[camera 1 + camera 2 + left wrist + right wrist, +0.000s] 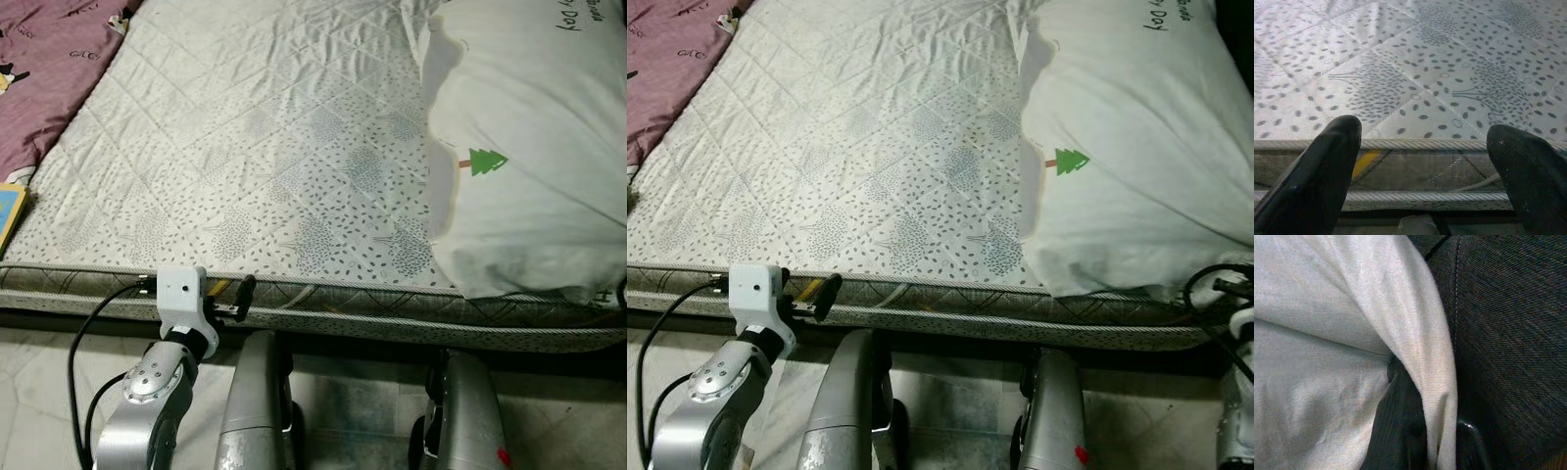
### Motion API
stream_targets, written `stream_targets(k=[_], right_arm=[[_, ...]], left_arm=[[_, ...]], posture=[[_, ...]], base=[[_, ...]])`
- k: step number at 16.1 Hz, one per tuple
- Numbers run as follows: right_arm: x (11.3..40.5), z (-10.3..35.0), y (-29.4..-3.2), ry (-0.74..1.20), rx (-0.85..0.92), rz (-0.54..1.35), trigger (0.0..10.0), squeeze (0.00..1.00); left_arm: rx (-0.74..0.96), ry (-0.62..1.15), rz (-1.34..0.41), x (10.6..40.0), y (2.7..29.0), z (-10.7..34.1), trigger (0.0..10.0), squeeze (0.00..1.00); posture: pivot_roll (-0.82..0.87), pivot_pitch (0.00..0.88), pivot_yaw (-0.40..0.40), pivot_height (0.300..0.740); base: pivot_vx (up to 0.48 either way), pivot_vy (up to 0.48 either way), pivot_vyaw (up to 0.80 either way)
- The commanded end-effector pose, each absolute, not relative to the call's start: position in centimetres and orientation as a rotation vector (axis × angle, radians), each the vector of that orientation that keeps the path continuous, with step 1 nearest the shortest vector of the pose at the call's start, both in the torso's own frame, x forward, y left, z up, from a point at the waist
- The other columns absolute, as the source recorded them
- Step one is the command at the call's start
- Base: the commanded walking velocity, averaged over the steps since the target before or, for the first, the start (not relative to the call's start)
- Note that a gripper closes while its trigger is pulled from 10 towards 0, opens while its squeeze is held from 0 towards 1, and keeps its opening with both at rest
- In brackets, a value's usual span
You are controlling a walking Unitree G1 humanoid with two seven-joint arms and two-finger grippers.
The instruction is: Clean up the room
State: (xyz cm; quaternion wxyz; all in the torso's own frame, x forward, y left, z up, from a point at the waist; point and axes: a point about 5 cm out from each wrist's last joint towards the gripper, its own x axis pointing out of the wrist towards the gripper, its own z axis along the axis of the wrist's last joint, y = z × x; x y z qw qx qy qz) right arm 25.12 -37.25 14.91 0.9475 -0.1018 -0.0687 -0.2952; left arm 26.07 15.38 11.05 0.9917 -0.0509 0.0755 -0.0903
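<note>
Left claw [1420, 171]: fingers spread wide apart, nothing between them; it hangs just in front of the near edge of the bed, level with the piped seam of the mattress side, touching nothing that can be seen. The wrist view looks between the two black fingers [1317, 171] straight across the mattress top.
Left arm [157, 392]: silver, raised at the lower left, with a white camera block on the wrist and a black cable looping off it.
Purple blanket [49, 69]: one, bunched at the far left corner of the bed, printed with small cartoon figures.
Book [10, 211]: one flat blue and yellow thing at the left edge of the mattress, cut off by the frame; what it is cannot be told for sure.
Mattress cover [265, 166]: one, white and quilted in diamonds, printed with grey dotted trees; it lies smooth with faint creases and is bare across the middle.
Pillow [529, 166]: one, large and white, lying on the right part of the bed, reaching the near edge. It bears a small green fir tree and dark lettering near the top right corner.
Right claw [1415, 431]: pressed in against a fold of the white pillow cloth, with dark woven fabric beside it. A black finger shows on each side of the fold; whether the cloth is pinched cannot be told.
Right arm [1234, 392]: at the far lower right, just beside the near corner of the pillow.
</note>
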Motion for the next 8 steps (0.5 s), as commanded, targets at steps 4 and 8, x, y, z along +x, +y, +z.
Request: stream_targets(k=[4,8], right_arm=[[27.7,14.4,-36.1,-0.052,-0.235,-0.559,10.0,0.00],[30.8,17.1,-36.6,-0.063,-0.212,-0.553,10.0,0.00]], left_arm=[[-0.091,0.156,-0.158,26.1,16.0,10.6,10.0,0.00],[-0.099,0.141,-0.140,26.3,15.9,10.7,10.0,0.00]], posture=[[0.05,0.226,0.147,0.528],[0.06,0.208,0.122,0.528]], base=[[0.000,0.000,0.00],[0.000,0.000,0.00]])
